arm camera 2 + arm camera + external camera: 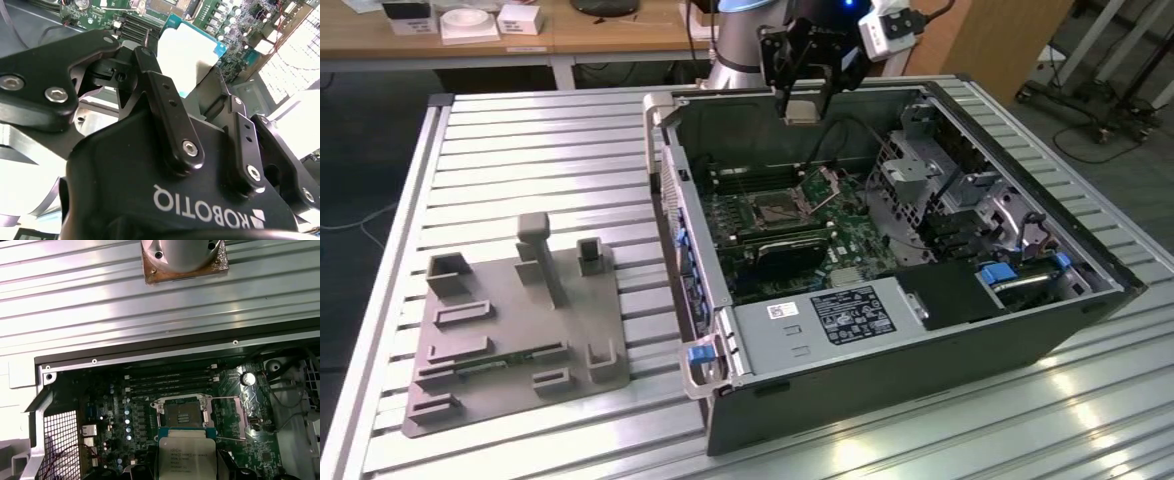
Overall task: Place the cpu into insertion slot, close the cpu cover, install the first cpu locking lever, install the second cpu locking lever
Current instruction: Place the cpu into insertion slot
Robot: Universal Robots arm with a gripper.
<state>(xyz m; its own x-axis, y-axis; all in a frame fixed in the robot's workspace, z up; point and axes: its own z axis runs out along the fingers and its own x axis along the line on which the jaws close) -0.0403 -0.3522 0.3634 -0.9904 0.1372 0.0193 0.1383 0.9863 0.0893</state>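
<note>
1. The gripper [802, 98] is hanging above the far wall of the open computer case [921, 385]. Its fingers are drawn in to a narrow gap and are pinching the cpu [187, 459] by two opposite edges.
2. In the exterior view the cpu is riding in the air at about twelve o'clock from the insertion slot [770, 210], well apart from it. The first wrist view is looking past the chip's silvery lid to the socket beyond.
3. The insertion slot is lying bare with its dark centre exposed. The cpu cover [833, 182] is standing swung open at about two o'clock from it.
4. The chip is likely handling as light and stiff, with a smooth lid that may be slipping easily. Its underside contacts and the socket's pins are probably fragile. The green rim edges, where the fingers are sitting now, are looking like the safe hold, with the chip kept level.
5. A grey fixture tray [520, 330] is resting on the slatted table [534, 150], at about nine o'clock from the case and well apart.
</note>
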